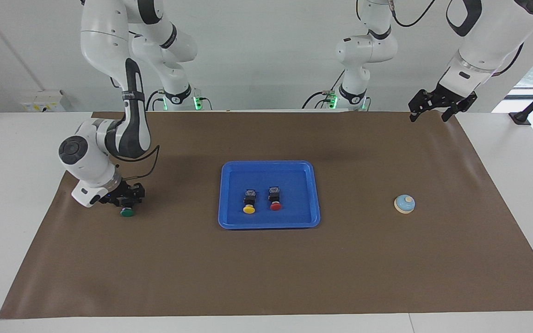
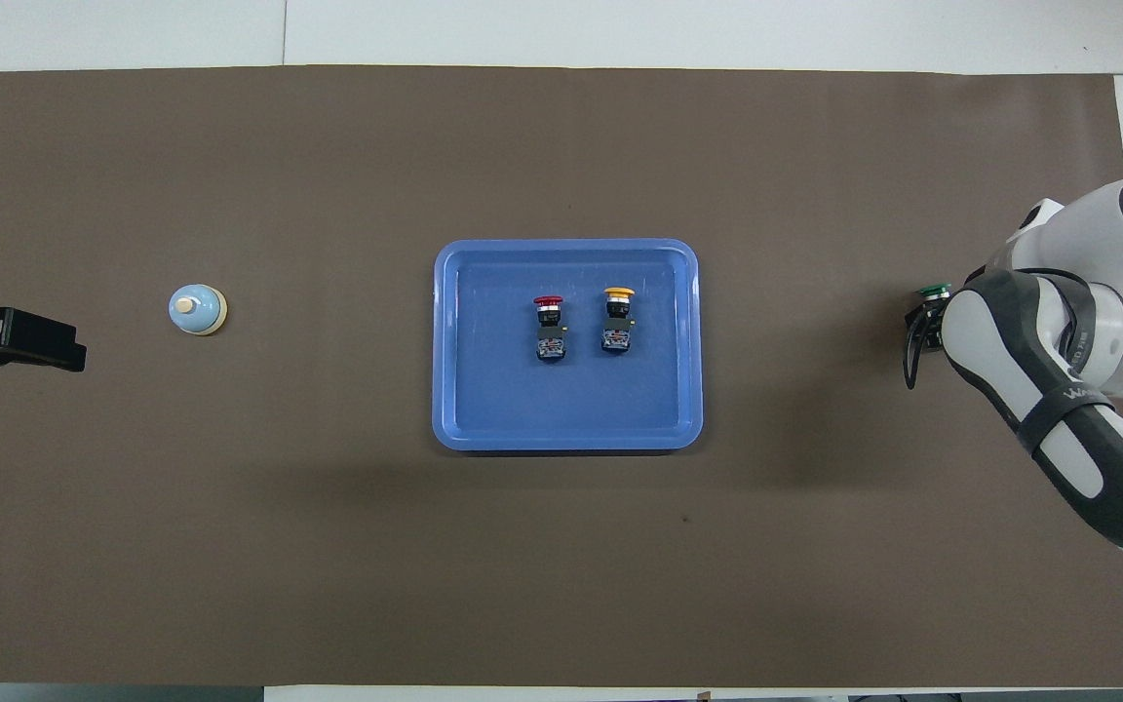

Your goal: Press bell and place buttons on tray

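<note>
The blue tray (image 1: 269,164) (image 2: 566,248) lies mid-mat. In it the yellow button (image 1: 249,208) (image 2: 618,293) and the red button (image 1: 275,206) (image 2: 548,301) lie side by side on their sides. The green button (image 1: 127,212) (image 2: 934,290) is on the mat at the right arm's end. My right gripper (image 1: 127,201) is down at the mat around its black body; its own arm hides most of it in the overhead view. The light-blue bell (image 1: 405,203) (image 2: 197,309) stands toward the left arm's end. My left gripper (image 1: 430,114) (image 2: 55,343) waits raised and open over the mat's edge.
A brown mat (image 1: 266,268) covers the white table. The right arm's elbow and wrist (image 1: 86,157) hang low over the mat's end beside the green button.
</note>
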You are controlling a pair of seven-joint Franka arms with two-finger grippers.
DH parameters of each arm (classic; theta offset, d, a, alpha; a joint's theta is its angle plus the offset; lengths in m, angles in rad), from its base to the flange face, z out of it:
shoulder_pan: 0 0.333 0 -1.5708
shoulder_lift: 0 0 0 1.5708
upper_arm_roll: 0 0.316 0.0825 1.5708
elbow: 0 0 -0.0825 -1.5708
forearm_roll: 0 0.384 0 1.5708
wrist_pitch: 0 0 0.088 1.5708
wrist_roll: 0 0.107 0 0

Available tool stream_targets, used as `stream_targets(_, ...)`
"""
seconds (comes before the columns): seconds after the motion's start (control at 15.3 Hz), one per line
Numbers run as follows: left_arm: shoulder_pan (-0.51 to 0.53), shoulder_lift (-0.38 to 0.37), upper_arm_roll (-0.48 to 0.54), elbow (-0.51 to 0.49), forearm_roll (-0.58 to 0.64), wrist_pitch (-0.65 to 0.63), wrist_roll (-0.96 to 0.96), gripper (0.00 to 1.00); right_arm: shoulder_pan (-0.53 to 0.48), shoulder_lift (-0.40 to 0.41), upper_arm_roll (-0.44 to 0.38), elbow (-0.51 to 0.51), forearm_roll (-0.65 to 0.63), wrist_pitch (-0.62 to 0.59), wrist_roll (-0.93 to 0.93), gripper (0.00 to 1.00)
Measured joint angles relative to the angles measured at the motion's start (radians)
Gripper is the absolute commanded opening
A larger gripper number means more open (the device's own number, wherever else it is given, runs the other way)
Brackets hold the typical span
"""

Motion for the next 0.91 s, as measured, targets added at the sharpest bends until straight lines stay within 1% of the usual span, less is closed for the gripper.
stream_targets(0.2, 0.0, 0.0, 0.0, 0.0, 0.0, 0.0, 0.0, 1.0, 0.007, -0.01, 0.014, 0.005, 0.0, -0.025, 0.008, 0.0)
stream_targets(0.26, 0.0, 0.0, 0.0, 0.0, 0.0, 0.0, 0.0, 1.0, 0.026, -0.015, 0.019, 0.021, 0.001, -0.059, 0.044, 0.0)
stream_targets(0.33, 0.0, 0.0, 0.0, 0.0, 0.0, 0.0, 0.0, 1.0, 0.069, -0.021, 0.023, 0.054, 0.001, -0.111, 0.123, 0.0)
stream_targets(0.39, 0.0, 0.0, 0.0, 0.0, 0.0, 0.0, 0.0, 1.0, 0.131, -0.025, 0.027, 0.097, 0.002, -0.162, 0.231, 0.0)
stream_targets(0.52, 0.0, 0.0, 0.0, 0.0, 0.0, 0.0, 0.0, 1.0, 0.301, -0.022, 0.034, 0.2, 0.004, -0.246, 0.457, 0.0)
stream_targets(0.65, 0.0, 0.0, 0.0, 0.0, 0.0, 0.0, 0.0, 1.0, 0.47, 0.006, 0.037, 0.318, 0.012, -0.337, 0.68, 0.0)
stream_targets(0.78, 0.0, 0.0, 0.0, 0.0, 0.0, 0.0, 0.0, 1.0, 0.599, 0.069, 0.038, 0.448, 0.038, -0.387, 0.848, 0.0)
stream_targets(0.91, 0.0, 0.0, 0.0, 0.0, 0.0, 0.0, 0.0, 1.0, 0.688, 0.161, 0.037, 0.563, 0.048, -0.39, 0.96, 0.0)
